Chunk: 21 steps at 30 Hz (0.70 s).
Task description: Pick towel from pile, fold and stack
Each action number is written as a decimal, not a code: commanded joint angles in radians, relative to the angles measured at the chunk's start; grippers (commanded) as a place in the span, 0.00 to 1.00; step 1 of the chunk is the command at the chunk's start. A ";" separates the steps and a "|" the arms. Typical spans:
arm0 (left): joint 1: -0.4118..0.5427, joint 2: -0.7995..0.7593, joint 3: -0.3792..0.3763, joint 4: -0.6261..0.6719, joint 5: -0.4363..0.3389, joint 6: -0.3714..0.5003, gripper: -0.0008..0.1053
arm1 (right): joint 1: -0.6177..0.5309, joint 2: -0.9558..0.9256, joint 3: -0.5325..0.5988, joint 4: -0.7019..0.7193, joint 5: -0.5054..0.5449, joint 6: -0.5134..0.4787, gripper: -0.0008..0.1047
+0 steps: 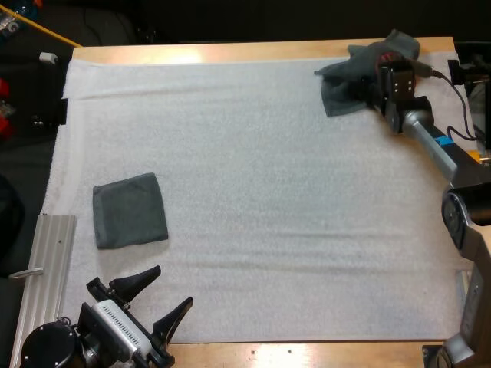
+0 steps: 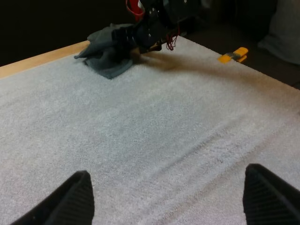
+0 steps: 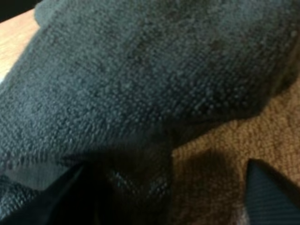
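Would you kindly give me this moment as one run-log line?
left gripper open, near edge of mat | right gripper open at crumpled towel | folded towel flat on mat

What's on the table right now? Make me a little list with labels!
crumpled towel: far right corner of the mat
folded towel: lying flat on the mat's left side
right gripper: open, right at the crumpled towel
left gripper: open, over the mat's near edge, holding nothing

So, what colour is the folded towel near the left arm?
Dark grey-green, plain; the folded towel shows best in the high view.
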 commanded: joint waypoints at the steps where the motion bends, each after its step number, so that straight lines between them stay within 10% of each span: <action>1: -0.004 0.001 -0.006 -0.008 0.014 -0.010 0.62 | -0.001 0.004 -0.011 -0.012 -0.009 -0.005 0.44; 8: -0.004 0.001 0.030 -0.033 0.012 -0.010 0.62 | 0.009 -0.001 -0.014 0.036 -0.121 -0.005 0.02; 21: -0.004 0.001 0.056 -0.032 0.012 -0.010 0.62 | 0.172 -0.345 -0.014 0.249 -0.073 -0.289 0.01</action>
